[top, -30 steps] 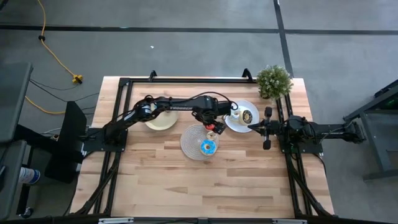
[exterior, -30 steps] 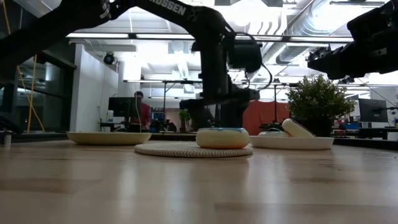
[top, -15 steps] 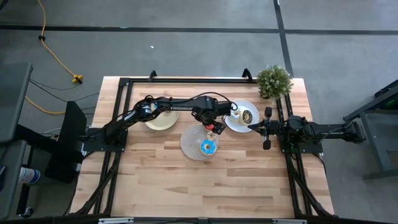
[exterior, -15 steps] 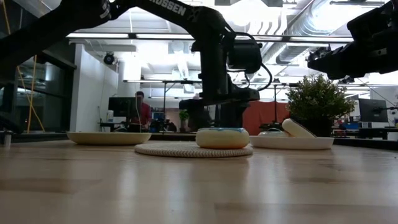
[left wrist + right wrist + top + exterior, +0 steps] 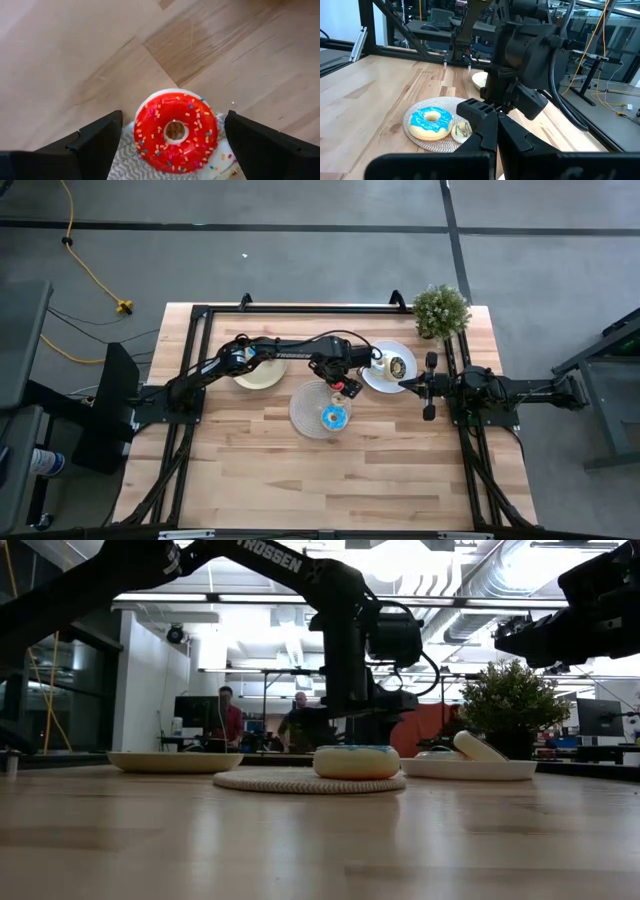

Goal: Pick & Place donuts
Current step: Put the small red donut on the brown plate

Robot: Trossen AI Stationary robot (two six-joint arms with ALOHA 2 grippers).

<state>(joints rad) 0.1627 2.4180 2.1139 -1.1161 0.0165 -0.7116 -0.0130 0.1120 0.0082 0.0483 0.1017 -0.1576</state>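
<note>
Reaching from the left across the table, elbow bent, with the left gripper [image 5: 341, 388] pointing down over the far rim of the clear plate [image 5: 303, 408]. Jaws spread wide, one finger [image 5: 97, 142] on each side of the red donut [image 5: 175, 131], neither touching it, nothing held. Lying flat, icing up, on the plate's patterned edge and partly over the bare wood (hence probably the straight-down approach, leaving room for both fingers to drop past the ring). Centred well enough for a squeeze across the ring, judging by the wrist view. Blue donut [image 5: 333, 417] flat on the same plate, nearer the front, a small pale one between it and the red one, so a risk of a nudge if the gripper swings. Brown donut [image 5: 398, 366] on the white plate [image 5: 372, 380] to the right; tan plate [image 5: 258, 375] under the left forearm. Right gripper [image 5: 412, 385] waiting level beside the white plate, clear of the work
</note>
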